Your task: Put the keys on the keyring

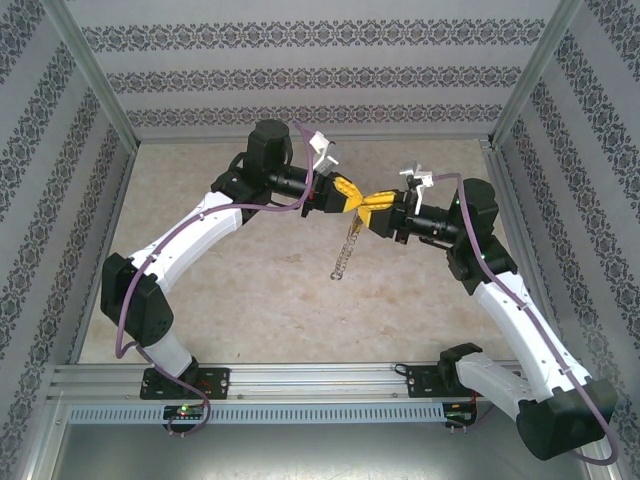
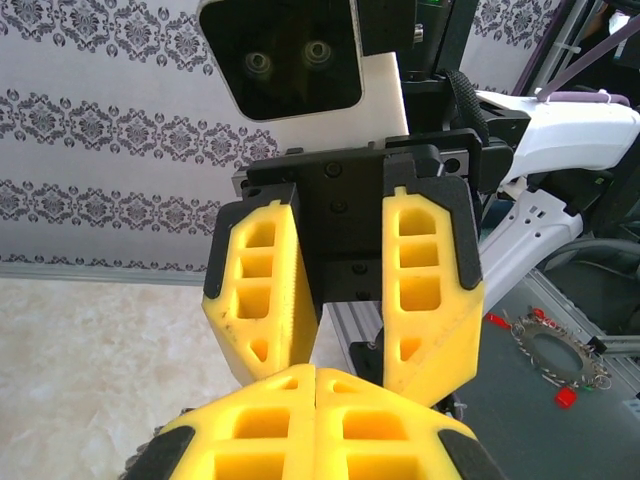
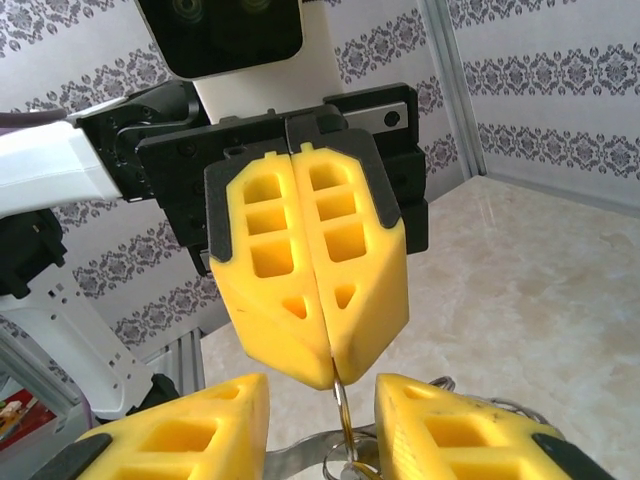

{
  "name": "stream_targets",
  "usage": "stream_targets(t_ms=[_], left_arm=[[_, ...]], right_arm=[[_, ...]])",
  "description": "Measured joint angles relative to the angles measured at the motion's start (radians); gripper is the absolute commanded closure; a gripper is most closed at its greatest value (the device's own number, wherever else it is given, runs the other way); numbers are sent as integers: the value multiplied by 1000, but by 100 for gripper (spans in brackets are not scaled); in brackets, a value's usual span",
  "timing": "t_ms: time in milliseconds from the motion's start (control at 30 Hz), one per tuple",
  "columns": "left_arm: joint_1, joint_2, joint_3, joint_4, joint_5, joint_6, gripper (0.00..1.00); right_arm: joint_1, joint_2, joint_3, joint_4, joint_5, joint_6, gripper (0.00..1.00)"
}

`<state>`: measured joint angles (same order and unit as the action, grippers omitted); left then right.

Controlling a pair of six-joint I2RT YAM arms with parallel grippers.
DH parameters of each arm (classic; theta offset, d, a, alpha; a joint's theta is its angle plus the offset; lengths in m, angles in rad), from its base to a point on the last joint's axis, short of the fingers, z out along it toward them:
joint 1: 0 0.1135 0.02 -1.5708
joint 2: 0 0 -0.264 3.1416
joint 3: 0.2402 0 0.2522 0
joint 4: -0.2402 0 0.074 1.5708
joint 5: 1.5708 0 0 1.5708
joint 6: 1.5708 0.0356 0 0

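Observation:
My left gripper and right gripper meet tip to tip above the middle of the table. The left gripper is shut on the thin wire of the keyring, which runs down into the gap of my right gripper. The right fingers stand apart on either side of the ring. Silver pieces cross that gap at the frame's lower edge. Whether one of them is the keys, I cannot tell. A chain of small silver pieces hangs below the two grippers.
The marble-patterned tabletop is walled with patterned panels on three sides. An aluminium rail runs along the near edge with both arm bases. A toothed metal ring with red bits lies on the grey surface beyond the right arm.

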<state>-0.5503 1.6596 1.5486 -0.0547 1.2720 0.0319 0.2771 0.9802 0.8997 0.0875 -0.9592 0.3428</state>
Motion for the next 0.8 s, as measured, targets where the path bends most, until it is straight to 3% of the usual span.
stream_targets(t_ms=[233, 433, 600, 800], left_arm=[[2, 0, 0, 4, 0, -5, 100], [2, 0, 0, 17, -5, -11, 100], [0, -14, -6, 26, -65, -9, 78], [3, -37, -22, 24, -164, -2, 70]], right_arm=[[2, 12, 6, -7, 4, -9, 100], [0, 15, 51, -93, 16, -43, 100], [1, 52, 159, -267, 54, -119, 100], [15, 119, 317, -518, 114, -236, 100]])
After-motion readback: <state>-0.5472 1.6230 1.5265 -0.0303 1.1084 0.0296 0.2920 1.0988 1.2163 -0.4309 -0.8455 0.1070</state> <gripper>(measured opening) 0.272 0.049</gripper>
